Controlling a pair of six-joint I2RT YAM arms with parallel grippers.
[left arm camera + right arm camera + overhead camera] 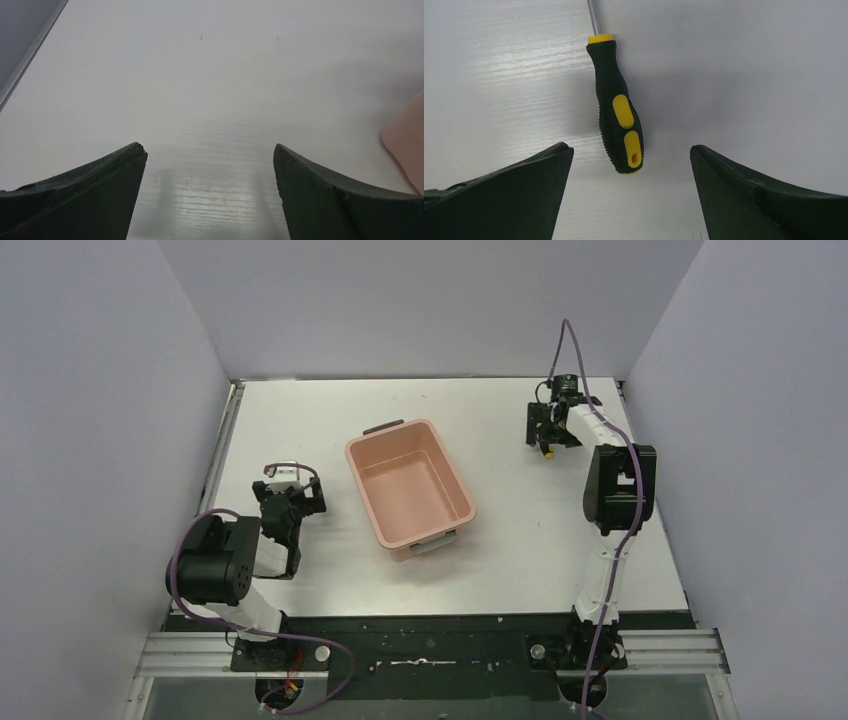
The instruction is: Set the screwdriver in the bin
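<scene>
The screwdriver (pixel 619 115) lies flat on the white table, with a black and yellow handle and a thin metal shaft running off the top of the right wrist view. My right gripper (pixel 630 148) hangs open just above it, the butt of the handle between its two fingertips and touching neither. From above, only a yellow speck of the screwdriver (pixel 547 451) shows under the right gripper (pixel 550 438) at the far right of the table. The salmon-pink bin (pixel 410 490) stands empty at the centre. My left gripper (pixel 292 490) is open and empty, left of the bin.
The bin's rounded corner (pixel 407 145) shows at the right edge of the left wrist view. Grey walls enclose the table on three sides. A metal rail (pixel 225 445) runs along the table's left edge.
</scene>
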